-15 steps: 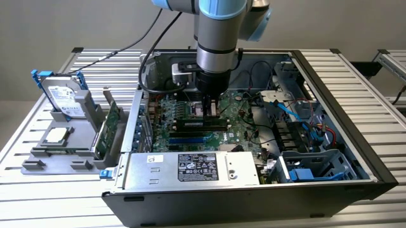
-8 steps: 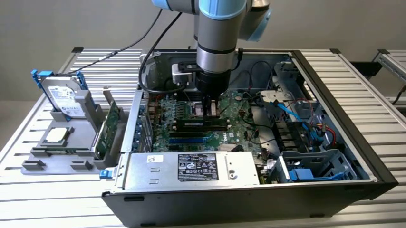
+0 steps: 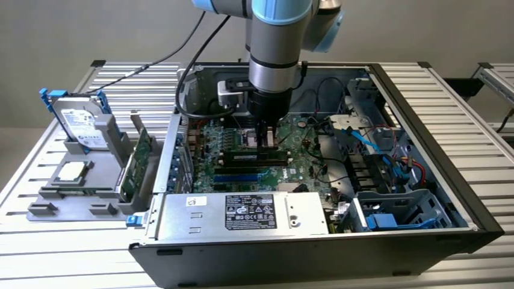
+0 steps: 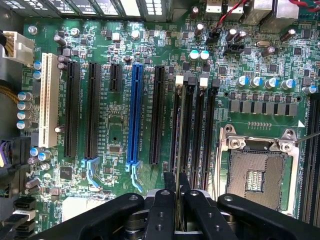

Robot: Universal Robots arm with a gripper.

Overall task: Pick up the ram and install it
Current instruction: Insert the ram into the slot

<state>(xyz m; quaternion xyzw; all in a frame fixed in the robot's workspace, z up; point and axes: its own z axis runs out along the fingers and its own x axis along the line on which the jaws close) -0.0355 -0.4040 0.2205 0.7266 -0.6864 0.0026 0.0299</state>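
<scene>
Ribbed metal worktop (image 3: 449, 102) carries an open computer case (image 3: 241, 265), and beside it, on the exterior view's left, a grey holder (image 3: 72, 192) with a hard drive (image 3: 76, 123) and a green expansion card (image 3: 143, 158). The arm (image 3: 277, 48) reaches straight down into the case, and its pincer (image 3: 269, 135) hangs just above the motherboard (image 3: 241, 174), near the middle of it.

From the wrist camera, the pincer (image 4: 176, 190) has its two black fingers (image 4: 162, 210) drawn close together, with only a thin slit between them. In this slit I believe I see the ram (image 4: 176, 200) held edge-on, though the edge is so thin and dark that I am not fully sure. It stands over the row of black memory slots (image 4: 200, 125), in line with the slot nearest to the blue slot (image 4: 134, 115), and the open CPU socket (image 4: 257, 172) lies on the other side of the row.

I judge the main danger to be alignment. If the board is a little tilted or beside the groove, a push would press it on the slot wall and could bend it or make it slip in the grip. If the end latches (image 4: 179, 79) are not open, or the notch is turned the wrong way, it would not seat. A sideways slide could also reach the bare socket.
</scene>
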